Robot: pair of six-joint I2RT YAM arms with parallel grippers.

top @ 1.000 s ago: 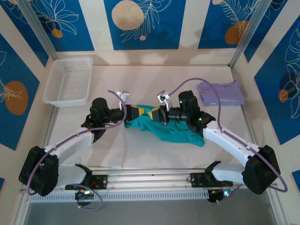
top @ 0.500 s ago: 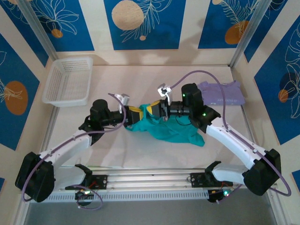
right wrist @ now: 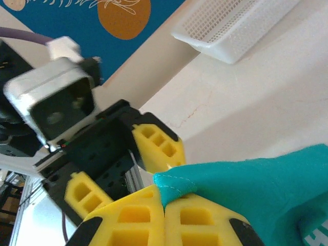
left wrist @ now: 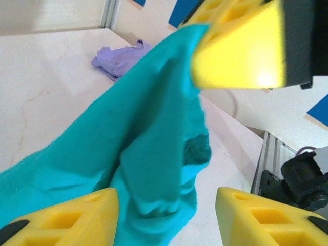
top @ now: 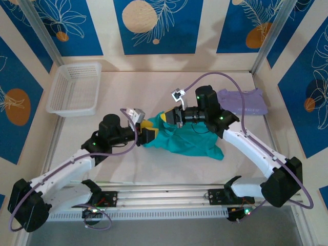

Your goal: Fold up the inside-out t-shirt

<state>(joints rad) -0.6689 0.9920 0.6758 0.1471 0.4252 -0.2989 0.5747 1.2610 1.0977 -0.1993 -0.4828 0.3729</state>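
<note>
The right fingers (right wrist: 164,218) were clenched on a stitched edge of the inside-out t-shirt (top: 189,142) and held that edge up off the counter (top: 154,89). The rest of the teal cloth lay bunched near the middle of the surface, a little toward the right arm. The raised edge looked like a way to draw the garment open so it could be spread flat, since nothing was folded yet and the shirt was crumpled. The left fingers (left wrist: 66,218) stood apart, released. The hanging cloth draped close before them and brushed one finger but was not pinched, which read as a position for taking a fresh grip lower on the fabric. The counter was pale cream with faint hairline marks. A white mesh basket (top: 74,87) sat at its far left corner. A folded lavender shirt (top: 242,101) lay at the far right, well apart from the teal one, so neither crowded the work. The walls (top: 207,31) were cream and carried blue panels (top: 154,25) with white leaf drawings and orange discs, and metal posts (top: 271,36) ran up the corners.
</note>
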